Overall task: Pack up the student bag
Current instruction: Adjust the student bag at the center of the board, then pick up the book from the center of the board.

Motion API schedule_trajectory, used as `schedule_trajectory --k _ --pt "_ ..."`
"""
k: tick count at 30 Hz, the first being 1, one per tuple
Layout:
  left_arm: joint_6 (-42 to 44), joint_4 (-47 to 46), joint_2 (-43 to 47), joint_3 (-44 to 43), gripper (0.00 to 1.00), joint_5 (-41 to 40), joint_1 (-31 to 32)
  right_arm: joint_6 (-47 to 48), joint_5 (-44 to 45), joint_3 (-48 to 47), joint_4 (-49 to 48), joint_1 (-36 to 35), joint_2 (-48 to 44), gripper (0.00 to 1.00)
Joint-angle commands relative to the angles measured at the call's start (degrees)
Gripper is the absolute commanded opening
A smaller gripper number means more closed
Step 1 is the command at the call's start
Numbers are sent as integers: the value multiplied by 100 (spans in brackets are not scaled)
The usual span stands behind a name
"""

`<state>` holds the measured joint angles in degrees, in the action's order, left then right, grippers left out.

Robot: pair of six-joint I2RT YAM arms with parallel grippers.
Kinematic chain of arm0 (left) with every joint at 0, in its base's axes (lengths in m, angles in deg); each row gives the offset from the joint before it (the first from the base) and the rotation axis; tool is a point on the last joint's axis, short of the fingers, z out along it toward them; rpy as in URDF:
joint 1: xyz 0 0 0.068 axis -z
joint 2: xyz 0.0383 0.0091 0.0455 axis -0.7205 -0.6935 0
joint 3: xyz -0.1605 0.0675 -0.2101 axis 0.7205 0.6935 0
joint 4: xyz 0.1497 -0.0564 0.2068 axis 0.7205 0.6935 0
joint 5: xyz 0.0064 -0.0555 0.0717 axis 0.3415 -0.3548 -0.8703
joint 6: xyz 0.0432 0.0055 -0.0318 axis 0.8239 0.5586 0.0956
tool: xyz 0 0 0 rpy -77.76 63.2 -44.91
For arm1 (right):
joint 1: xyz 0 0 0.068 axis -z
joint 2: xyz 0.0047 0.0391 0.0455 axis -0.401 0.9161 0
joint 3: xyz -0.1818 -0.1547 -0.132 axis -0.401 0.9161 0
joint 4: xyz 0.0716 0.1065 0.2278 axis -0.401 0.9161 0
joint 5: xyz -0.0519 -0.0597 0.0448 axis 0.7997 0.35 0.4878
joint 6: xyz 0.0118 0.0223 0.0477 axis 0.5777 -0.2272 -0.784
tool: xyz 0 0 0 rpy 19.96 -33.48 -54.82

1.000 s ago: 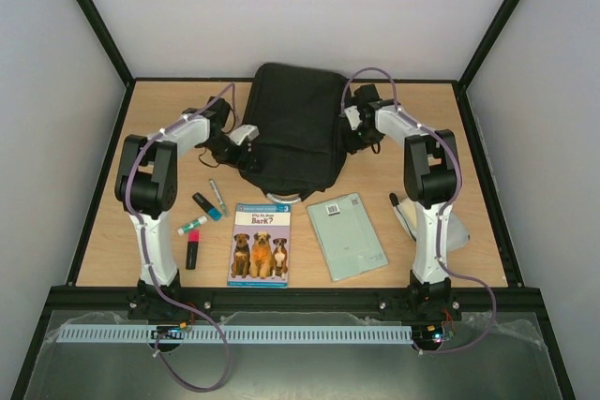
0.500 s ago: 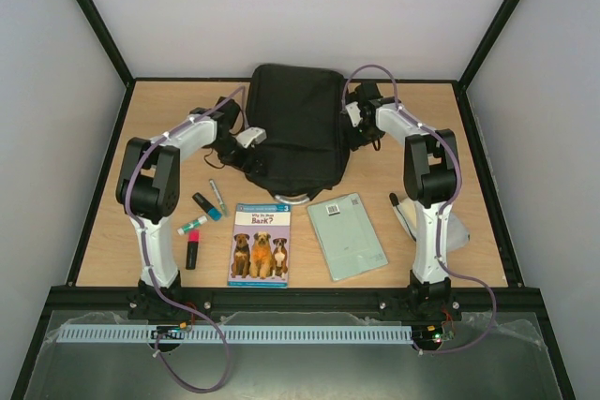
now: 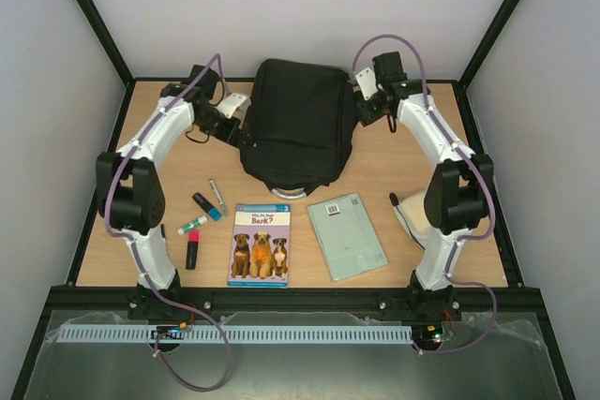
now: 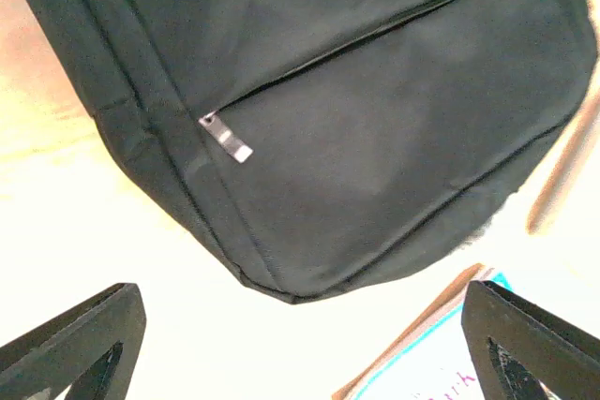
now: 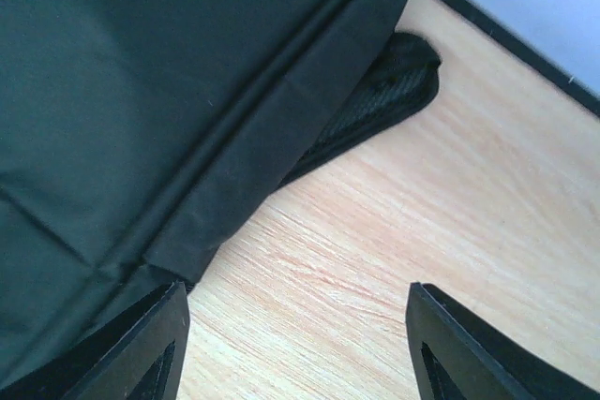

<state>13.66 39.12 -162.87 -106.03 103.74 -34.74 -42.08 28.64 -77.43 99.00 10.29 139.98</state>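
The student bag (image 3: 298, 124) is a large black backpack lying flat at the back middle of the table, with its silver handle loop (image 3: 286, 196) at the near end. My left gripper (image 3: 244, 128) is open and empty at the bag's left edge. In the left wrist view the gripper (image 4: 300, 353) hovers over bare table beside the bag (image 4: 356, 91), whose zip pull (image 4: 225, 135) shows. My right gripper (image 3: 363, 111) is open and empty at the bag's right edge. In the right wrist view the gripper (image 5: 300, 344) is over wood, with the bag (image 5: 141, 91) and a strap (image 5: 375, 100) just left.
A dog book (image 3: 260, 244) and a pale green notebook (image 3: 347, 235) lie in front of the bag. Markers (image 3: 202, 205), a pen (image 3: 217, 196) and a pink highlighter (image 3: 192, 250) lie at the near left. A black pen (image 3: 398, 205) lies at the right.
Both arms have stretched toward the back, moving the grippers farther along the bag's sides. The bag's near end has shifted slightly back.
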Motion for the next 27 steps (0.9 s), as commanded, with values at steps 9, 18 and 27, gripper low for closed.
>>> schedule_trajectory --k 9,18,27 --pt "-954 -2029 2954 1504 93 823 25 85 -1820 -553 1263 -135 -1337 70" --pt "-2355 -2287 3729 3166 99 -593 203 83 -2973 2277 73 -584 -3351 62" --pt "-1796 -1576 2983 3947 91 792 -739 113 -3022 3981 -391 -1799 -3350 62"
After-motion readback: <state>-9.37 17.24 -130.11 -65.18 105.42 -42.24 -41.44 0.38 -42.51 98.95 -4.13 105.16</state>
